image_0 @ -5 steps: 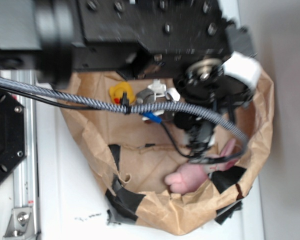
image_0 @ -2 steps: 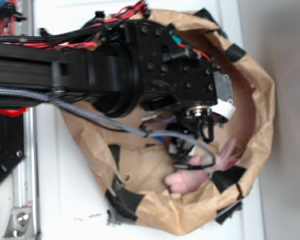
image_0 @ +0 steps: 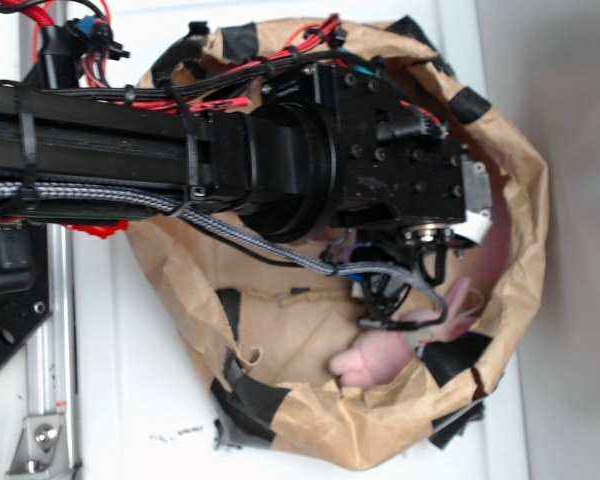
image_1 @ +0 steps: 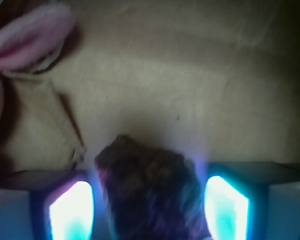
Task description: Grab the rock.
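Observation:
The rock, dark brown-grey and lumpy, lies on the brown paper floor in the wrist view. It sits right between my gripper's two glowing fingertips, with a narrow gap on each side. The jaws are open around it and do not press on it. In the exterior view the gripper hangs low inside the paper bag, and the arm hides the rock.
A pink plush bunny lies just beside the gripper near the bag's front wall; its ear shows in the wrist view. The arm and its cables cover the bag's back half. Black tape patches mark the rim.
The arm has reached further down into the bag, covering the yellow duck and other items seen before. The gripper has moved down, closer to the bag's floor.

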`<state>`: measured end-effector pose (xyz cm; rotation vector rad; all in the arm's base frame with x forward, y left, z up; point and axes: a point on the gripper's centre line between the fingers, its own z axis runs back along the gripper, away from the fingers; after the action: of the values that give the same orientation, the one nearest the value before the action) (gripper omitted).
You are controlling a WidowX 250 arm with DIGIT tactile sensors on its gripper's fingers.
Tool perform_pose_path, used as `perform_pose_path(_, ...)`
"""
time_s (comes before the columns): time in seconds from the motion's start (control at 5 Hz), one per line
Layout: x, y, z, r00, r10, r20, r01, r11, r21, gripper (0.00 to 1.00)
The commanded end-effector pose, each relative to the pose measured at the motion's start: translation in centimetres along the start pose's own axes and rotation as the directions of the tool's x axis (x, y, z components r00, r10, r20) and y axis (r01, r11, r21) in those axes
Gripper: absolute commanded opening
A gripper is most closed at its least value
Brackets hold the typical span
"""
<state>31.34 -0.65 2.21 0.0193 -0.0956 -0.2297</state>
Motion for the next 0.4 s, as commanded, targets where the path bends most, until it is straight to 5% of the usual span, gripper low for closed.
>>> perform_pose_path(0.0,1.6,1.0,6.3,0.992,0.034,0.122,-0.040,0.998,0.043,0.00)
perform_pose_path(0.2,1.8,0.6,11.3,0.990,0.072,0.125,-0.074,0.997,0.008,0.00)
